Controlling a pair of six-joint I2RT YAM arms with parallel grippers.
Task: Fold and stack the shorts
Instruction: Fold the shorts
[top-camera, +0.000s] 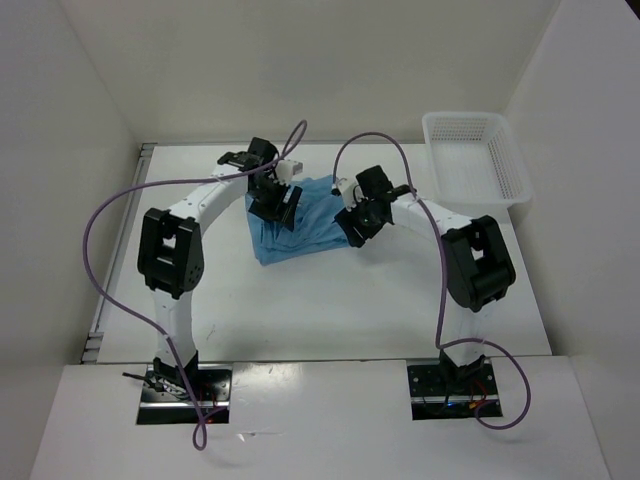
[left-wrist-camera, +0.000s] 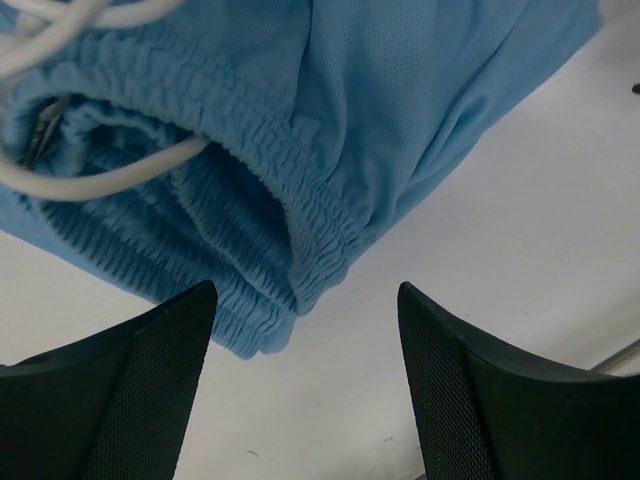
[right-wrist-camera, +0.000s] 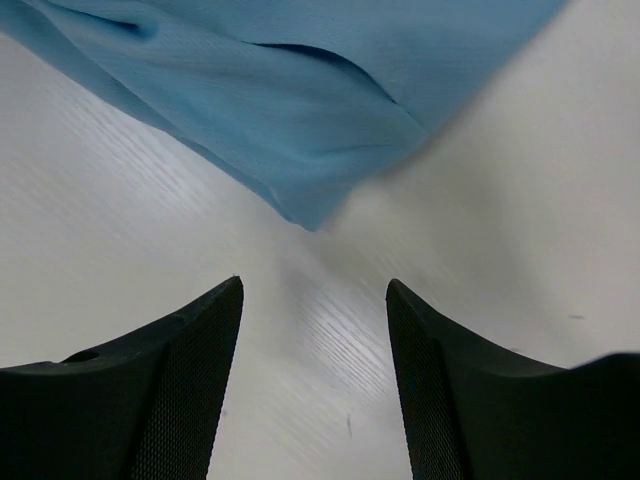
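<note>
The light sky-blue shorts lie folded in a heap on the white table between the two arms. In the left wrist view the gathered waistband and the white drawstring cord fill the top. My left gripper is open and empty, just off the waistband's corner; it shows from above at the shorts' left edge. My right gripper is open and empty, just short of a pointed corner of the shorts; from above it sits at the shorts' right edge.
A white plastic mesh basket stands at the table's back right. White walls close in the table at the back and both sides. Purple cables loop above each arm.
</note>
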